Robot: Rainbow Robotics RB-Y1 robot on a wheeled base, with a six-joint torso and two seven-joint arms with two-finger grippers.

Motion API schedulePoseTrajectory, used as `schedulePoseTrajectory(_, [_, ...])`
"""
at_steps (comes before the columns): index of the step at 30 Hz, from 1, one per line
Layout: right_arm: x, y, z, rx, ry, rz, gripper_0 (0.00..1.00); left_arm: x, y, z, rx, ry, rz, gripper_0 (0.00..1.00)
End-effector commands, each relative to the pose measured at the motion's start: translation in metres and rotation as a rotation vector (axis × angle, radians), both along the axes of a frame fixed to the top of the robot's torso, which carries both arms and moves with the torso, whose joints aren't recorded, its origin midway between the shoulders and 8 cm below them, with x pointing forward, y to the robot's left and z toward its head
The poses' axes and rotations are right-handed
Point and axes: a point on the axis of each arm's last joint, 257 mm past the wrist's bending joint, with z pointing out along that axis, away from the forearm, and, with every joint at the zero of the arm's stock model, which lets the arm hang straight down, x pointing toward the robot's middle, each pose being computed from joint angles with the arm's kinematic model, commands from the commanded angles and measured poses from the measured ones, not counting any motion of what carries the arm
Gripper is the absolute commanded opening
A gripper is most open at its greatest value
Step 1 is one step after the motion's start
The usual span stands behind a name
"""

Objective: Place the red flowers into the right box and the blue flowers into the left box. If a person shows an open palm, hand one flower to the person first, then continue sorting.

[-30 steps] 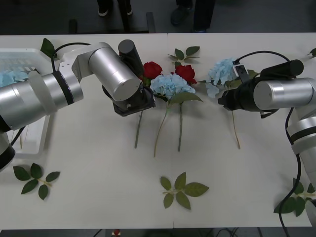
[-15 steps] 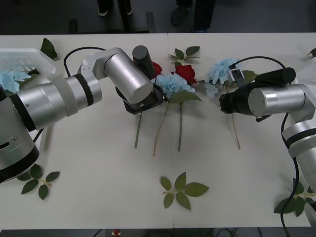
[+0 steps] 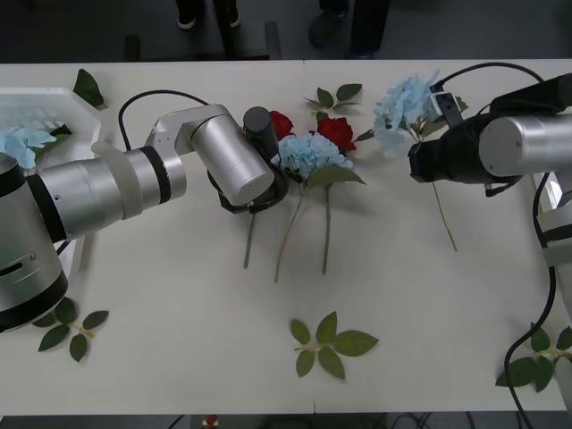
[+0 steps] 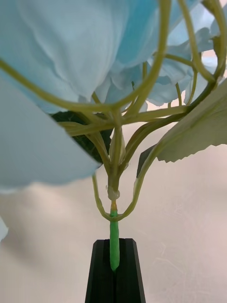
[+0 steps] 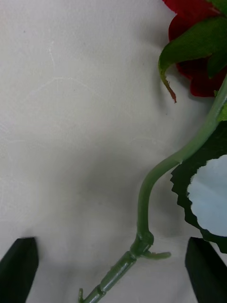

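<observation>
Now right gripper (image 4: pixel 115 270), clamped on blue flower (image 3: pixel 404 112) stem, lifting it clear of table (image 3: pixel 179 295); left gripper (image 5: pixel 113 270), fingers apart, held still over red flower (image 5: pixel 196 61) stem.

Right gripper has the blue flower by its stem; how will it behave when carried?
The blue flower is probably top-heavy: a big head on a thin stem pinched in the shut right gripper. It may pivot or droop. The stem below looks fairly stiff, staying straight.

A blue flower (image 3: pixel 20 143) lies in the left box (image 3: pixel 40 100), table's (image 3: pixel 179 357) left end.
</observation>
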Motion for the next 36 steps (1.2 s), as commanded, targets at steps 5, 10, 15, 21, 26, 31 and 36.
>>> schedulePoseTrajectory(5, [-0.010, 0.043, 0.115, 0.270, -0.164, 0.114, 0.00, 0.015, -0.002, 0.022, 0.015, -0.046, -0.031, 0.00])
schedulePoseTrajectory(10, [-0.026, 0.066, 0.158, 0.455, -0.209, 0.210, 0.00, 0.015, 0.000, 0.022, 0.020, -0.045, -0.037, 0.00])
schedulePoseTrajectory(15, [-0.041, 0.078, 0.187, 0.599, -0.228, 0.281, 0.00, 0.016, 0.002, 0.022, 0.024, -0.047, -0.038, 0.00])
schedulePoseTrajectory(21, [-0.061, 0.089, 0.208, 0.814, -0.196, 0.361, 0.00, 0.017, 0.008, 0.024, 0.026, -0.046, -0.042, 0.00])
schedulePoseTrajectory(26, [-0.069, 0.101, 0.211, 0.893, -0.191, 0.437, 0.00, 0.015, 0.007, 0.023, 0.019, -0.035, -0.044, 0.00])
schedulePoseTrajectory(31, [-0.063, 0.120, 0.205, 0.940, -0.202, 0.462, 0.00, 0.014, 0.008, 0.023, 0.020, -0.034, -0.043, 0.01])
schedulePoseTrajectory(36, [-0.054, 0.132, 0.201, 0.942, -0.227, 0.442, 0.00, 0.016, 0.011, 0.023, 0.022, -0.035, -0.039, 1.00])
